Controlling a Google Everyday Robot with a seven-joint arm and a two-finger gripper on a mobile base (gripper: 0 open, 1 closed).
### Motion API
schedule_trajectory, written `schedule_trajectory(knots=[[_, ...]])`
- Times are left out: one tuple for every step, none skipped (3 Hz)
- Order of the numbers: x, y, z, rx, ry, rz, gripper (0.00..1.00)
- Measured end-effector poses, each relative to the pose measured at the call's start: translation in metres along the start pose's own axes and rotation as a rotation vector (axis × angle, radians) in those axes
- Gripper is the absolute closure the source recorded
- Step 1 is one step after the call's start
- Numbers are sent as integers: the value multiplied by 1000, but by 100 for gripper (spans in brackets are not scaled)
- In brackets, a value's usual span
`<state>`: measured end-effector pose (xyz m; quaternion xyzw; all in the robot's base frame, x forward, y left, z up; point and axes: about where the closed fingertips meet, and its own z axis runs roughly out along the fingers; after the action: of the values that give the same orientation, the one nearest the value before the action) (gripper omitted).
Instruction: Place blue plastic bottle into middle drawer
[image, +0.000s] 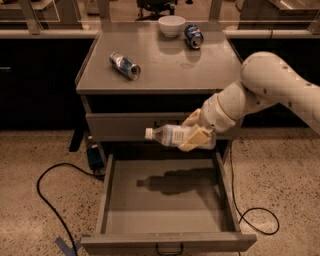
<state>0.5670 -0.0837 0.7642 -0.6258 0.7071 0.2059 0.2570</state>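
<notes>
The blue plastic bottle, clear with a white cap and a pale label, lies sideways in my gripper, cap pointing left. The gripper is shut on it, with cream fingers wrapped around its right part. The bottle hangs in front of the closed upper drawer, above the back of the open middle drawer. The middle drawer is pulled far out, its inside bare, with the bottle's shadow on its floor. Its dark wire handle shows at the bottom edge.
The grey cabinet top carries two blue-and-silver cans, one at the left and one at the back, and a white bowl. Black cables run over the speckled floor on both sides of the drawer.
</notes>
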Motion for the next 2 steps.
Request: schedule_trajectory(knots=[[44,28,36,-40,-18,67,100],[69,48,62,-76,-31,100,100]])
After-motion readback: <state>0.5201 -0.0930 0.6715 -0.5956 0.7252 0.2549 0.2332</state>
